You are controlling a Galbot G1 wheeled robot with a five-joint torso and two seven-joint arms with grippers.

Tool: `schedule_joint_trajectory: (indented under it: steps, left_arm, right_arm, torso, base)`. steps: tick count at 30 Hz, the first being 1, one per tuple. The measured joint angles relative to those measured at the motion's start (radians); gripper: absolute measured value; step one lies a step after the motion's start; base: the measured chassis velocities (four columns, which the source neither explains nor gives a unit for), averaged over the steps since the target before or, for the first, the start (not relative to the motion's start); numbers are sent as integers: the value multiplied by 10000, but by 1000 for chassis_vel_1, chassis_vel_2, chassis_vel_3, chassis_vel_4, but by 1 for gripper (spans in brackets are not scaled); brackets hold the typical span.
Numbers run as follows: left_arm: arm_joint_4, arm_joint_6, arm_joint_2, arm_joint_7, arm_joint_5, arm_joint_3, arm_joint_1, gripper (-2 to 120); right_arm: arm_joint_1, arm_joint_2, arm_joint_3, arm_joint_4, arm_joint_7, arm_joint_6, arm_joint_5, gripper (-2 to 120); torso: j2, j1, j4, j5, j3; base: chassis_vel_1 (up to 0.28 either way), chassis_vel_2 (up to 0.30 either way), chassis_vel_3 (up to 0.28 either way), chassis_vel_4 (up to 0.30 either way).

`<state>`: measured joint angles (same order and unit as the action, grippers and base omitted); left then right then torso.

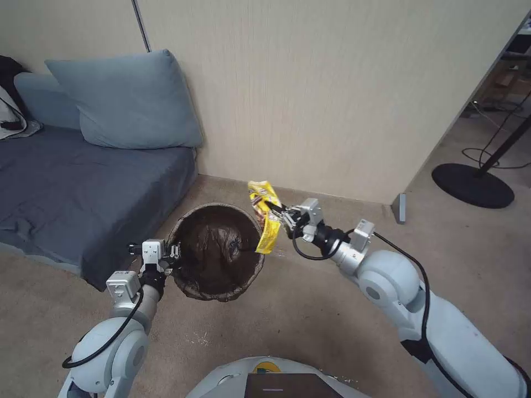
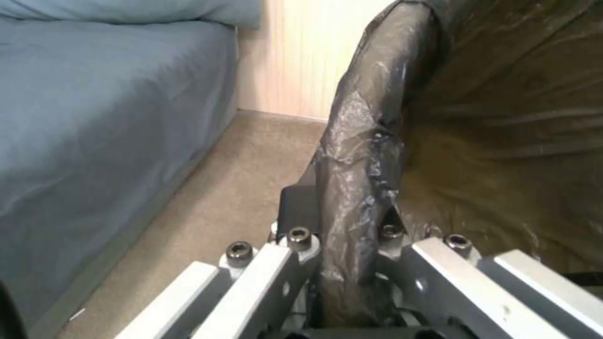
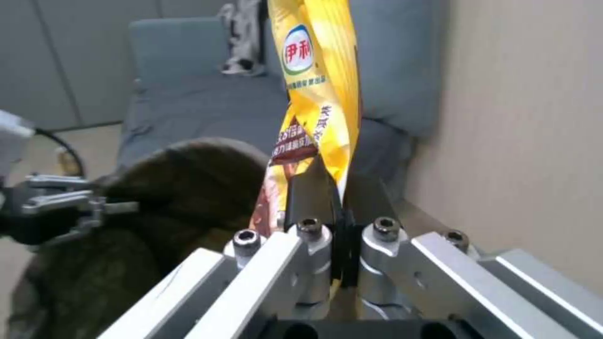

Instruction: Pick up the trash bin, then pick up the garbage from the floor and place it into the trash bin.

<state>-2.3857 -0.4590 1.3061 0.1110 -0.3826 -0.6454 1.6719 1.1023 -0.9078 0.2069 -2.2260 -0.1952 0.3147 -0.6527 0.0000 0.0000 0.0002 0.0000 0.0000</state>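
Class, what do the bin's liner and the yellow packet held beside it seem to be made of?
Trash bin liner: thin dark plastic film, by its glossy creases. Yellow snack wrapper: printed glossy plastic or foil laminate, probably; it bends limply from the right gripper.

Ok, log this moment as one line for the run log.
left gripper: shut on trash bin rim, bin held up | right gripper: shut on yellow wrapper, at the bin's rim | wrapper: not yet dropped in

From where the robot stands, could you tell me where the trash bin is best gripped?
At its rim, on the side nearest the robot's left. The trash bin is an open round bucket, so its thin bag-covered lip fits between fingers, one inside and one outside, as the left tool grips it now.
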Motion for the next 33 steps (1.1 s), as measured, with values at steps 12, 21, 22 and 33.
schedule_joint_trajectory:
  steps: [12,21,22,33]
  left_arm:
    - [33,-23,-73,-32,-29,13,-2,2]
    - [18,-40,-110,-50,-62,9,-13,2]
    - [7,-42,-101,-53,-62,9,-7,2]
    - [-151,-60,-46,-63,-53,5,56,2]
  right_arm:
    - [-1221,-158,-2096,403,45,133,258,0]
    - [-1535,-577,-3076,894,174,82,862,0]
    - [-1572,-659,-3199,962,211,67,951,0]
    - [-2012,-1208,-3942,1416,485,22,1563,10]
  torso:
    - [0,0,-2,-1,0]
    - [0,0,-2,-1,0]
    - [0,0,-1,-1,0]
    - [0,0,-1,-1,0]
  base:
    - [0,0,0,0]
    - [0,0,0,0]
    - [0,0,0,0]
    - [0,0,0,0]
